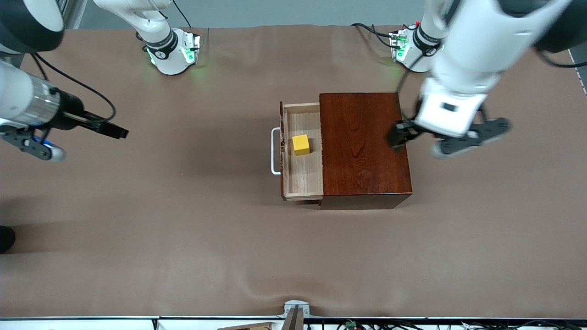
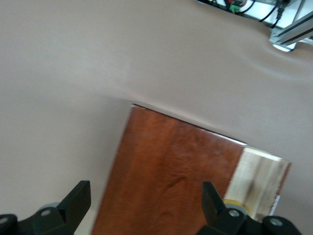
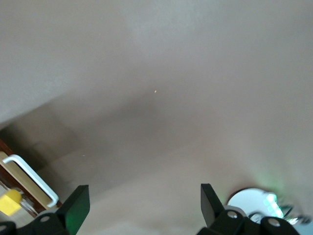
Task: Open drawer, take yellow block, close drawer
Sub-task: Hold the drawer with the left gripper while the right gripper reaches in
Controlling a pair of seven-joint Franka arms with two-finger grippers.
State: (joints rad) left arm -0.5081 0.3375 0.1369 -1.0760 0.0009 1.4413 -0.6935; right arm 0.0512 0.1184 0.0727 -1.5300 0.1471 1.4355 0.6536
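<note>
The drawer [image 1: 303, 176] stands pulled open from the dark reddish-brown box [image 1: 362, 146], with its white handle [image 1: 275, 151] toward the right arm's end. The yellow block [image 1: 301, 144] lies in the drawer. My left gripper [image 1: 408, 137] is open and empty over the box's edge at the left arm's end. In the left wrist view it [image 2: 146, 200] hangs over the box top [image 2: 171, 166], with the drawer [image 2: 259, 176] showing. My right gripper [image 1: 114, 130] is open and empty over bare table, well away from the drawer. Its own view [image 3: 145, 203] shows the handle [image 3: 32, 178] and block [image 3: 10, 202].
The brown table cloth [image 1: 183, 229] lies all round the box. The arm bases [image 1: 172, 50] stand along the edge farthest from the front camera. A metal bracket [image 1: 296, 311] sits at the nearest table edge.
</note>
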